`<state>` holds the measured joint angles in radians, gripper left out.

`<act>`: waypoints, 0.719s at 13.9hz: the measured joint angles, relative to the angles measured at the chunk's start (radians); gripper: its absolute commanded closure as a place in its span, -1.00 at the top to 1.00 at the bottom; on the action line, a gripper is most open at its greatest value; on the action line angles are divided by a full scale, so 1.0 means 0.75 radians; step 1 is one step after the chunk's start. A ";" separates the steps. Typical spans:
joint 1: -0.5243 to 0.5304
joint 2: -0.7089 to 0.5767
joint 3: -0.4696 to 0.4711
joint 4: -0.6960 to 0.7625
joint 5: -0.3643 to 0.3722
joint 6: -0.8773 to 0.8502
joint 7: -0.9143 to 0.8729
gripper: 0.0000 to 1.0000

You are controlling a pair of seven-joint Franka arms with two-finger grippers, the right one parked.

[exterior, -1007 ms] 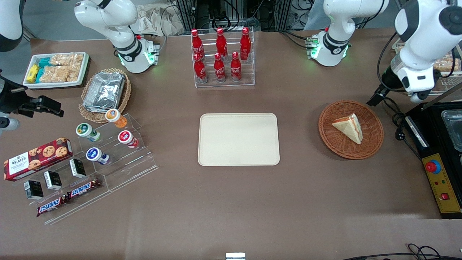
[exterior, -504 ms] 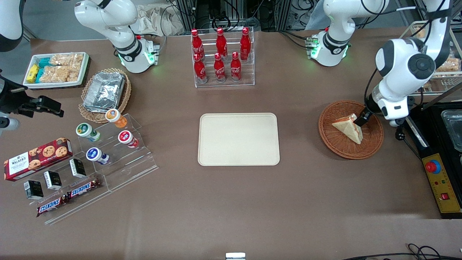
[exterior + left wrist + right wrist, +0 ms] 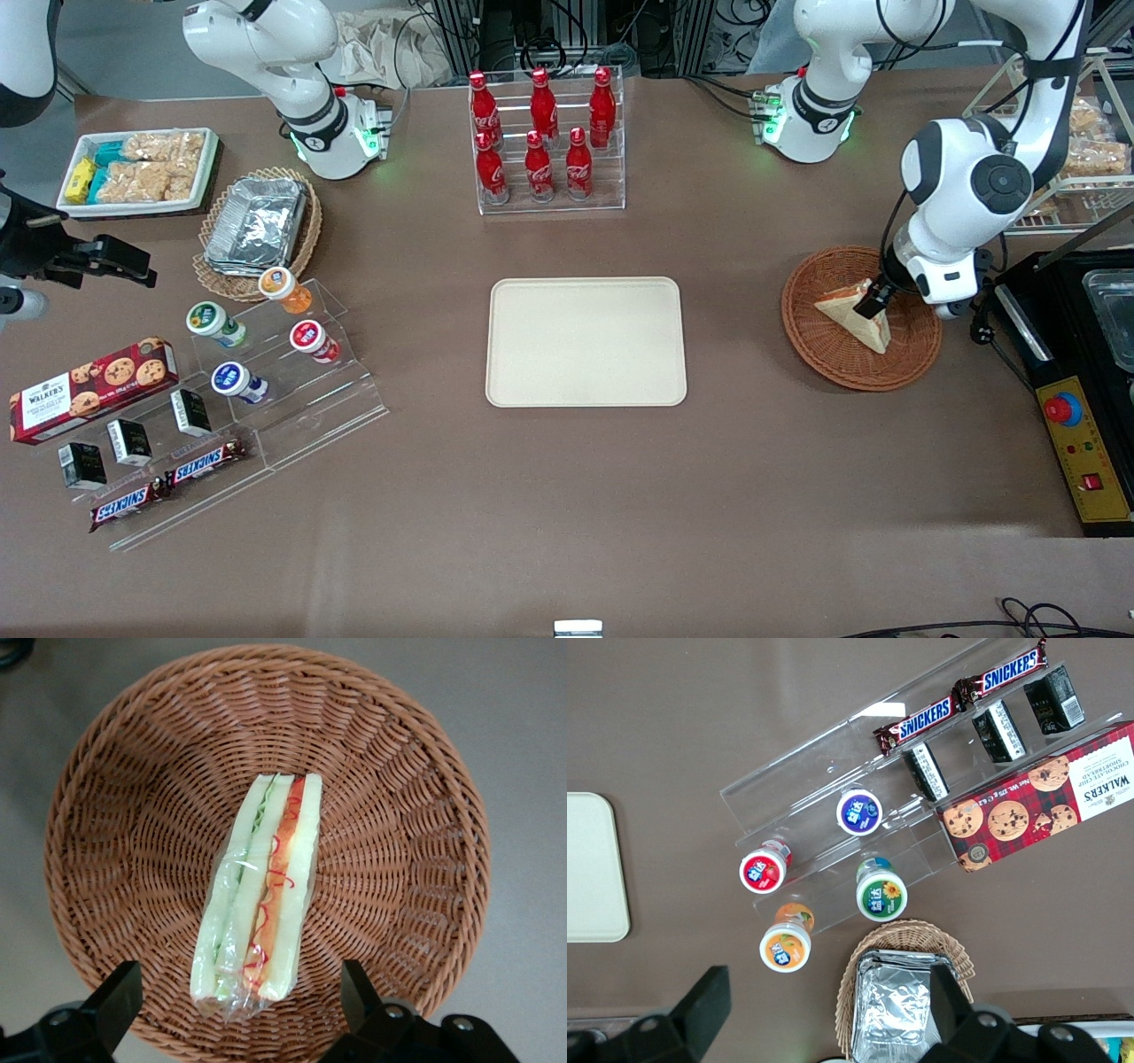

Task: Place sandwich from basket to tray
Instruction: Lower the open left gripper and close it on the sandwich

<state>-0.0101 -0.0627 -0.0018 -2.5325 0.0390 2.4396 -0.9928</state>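
The sandwich (image 3: 856,315) (image 3: 258,892), a clear-wrapped triangular wedge of pale bread, lies inside the basket (image 3: 833,363) (image 3: 416,842), resting on the woven floor with its cut edge upward; red-orange and green filling shows between the slices. The basket, round and reddish-brown, stands on the brown table (image 3: 567,496) toward the working arm's end. The gripper (image 3: 870,299) (image 3: 239,1010) of the left arm hangs directly above the sandwich, its two black fingers (image 3: 120,997) spread wide, one on each side of the wedge's broad end and holding nothing. Whether the fingertips touch the wicker cannot be told.

The tray (image 3: 586,342) (image 3: 594,868), flat, cream-beige and round-cornered, lies at the table's middle, well apart from the basket and bare of objects. Farther from the front camera than the tray stands a clear rack of red bottles (image 3: 542,142). Toward the parked arm's end lie a paler wicker basket with a foil container (image 3: 258,221) (image 3: 899,1005), a white tray of wrapped snacks (image 3: 139,170), a clear stepped stand with small cups (image 3: 266,346) (image 3: 859,811), a cookie box (image 3: 92,376) (image 3: 1045,806) and chocolate bars (image 3: 168,483) (image 3: 961,695).
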 measured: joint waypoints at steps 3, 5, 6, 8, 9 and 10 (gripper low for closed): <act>-0.001 0.051 -0.001 -0.009 0.000 0.067 -0.010 1.00; -0.010 0.100 -0.002 -0.010 0.000 0.112 -0.010 1.00; -0.018 0.126 -0.003 -0.011 0.000 0.128 -0.011 1.00; -0.028 0.175 -0.006 -0.011 0.000 0.169 -0.015 1.00; -0.029 0.194 -0.006 -0.011 0.000 0.185 -0.016 1.00; -0.029 0.208 -0.006 -0.011 0.000 0.196 -0.017 1.00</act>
<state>-0.0320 0.0933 -0.0059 -2.5408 0.0390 2.5869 -1.0052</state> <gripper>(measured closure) 0.000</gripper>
